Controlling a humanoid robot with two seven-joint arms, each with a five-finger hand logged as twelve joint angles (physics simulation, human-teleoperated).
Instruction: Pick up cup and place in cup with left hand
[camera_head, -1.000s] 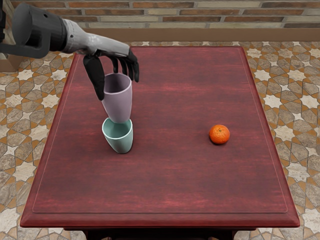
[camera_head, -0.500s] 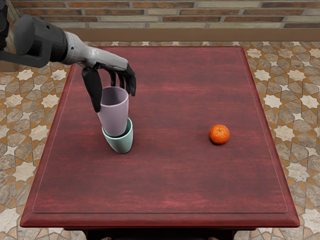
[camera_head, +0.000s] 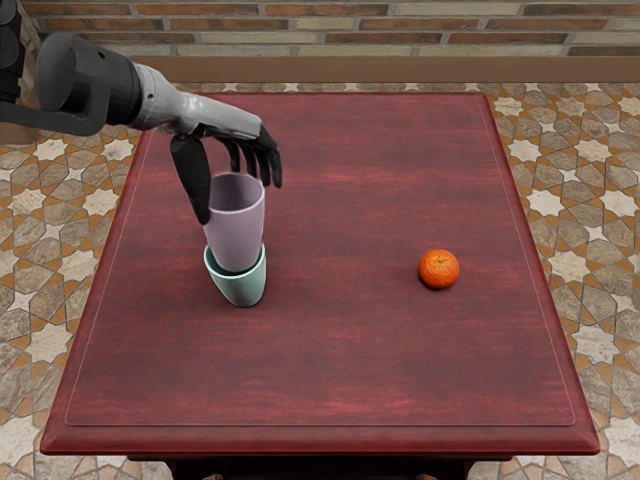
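Note:
My left hand (camera_head: 235, 190) reaches in from the left and grasps the purple cup (camera_head: 236, 236) near its rim, thumb on one side and the other fingers on the far side. The purple cup is upright, and its bottom dips inside the mouth of the green cup (camera_head: 243, 290). That green cup stands on the left part of the table, its inside mostly hidden by the purple one. My right hand is out of view.
An orange (camera_head: 438, 269) sits on the right half of the red wooden table (camera_head: 340, 350). Behind the table are a tiled floor and a brick wall.
Compared with a second ago, the purple cup has come down into the green cup's mouth with my left hand. Over the last half second both shifted slightly right.

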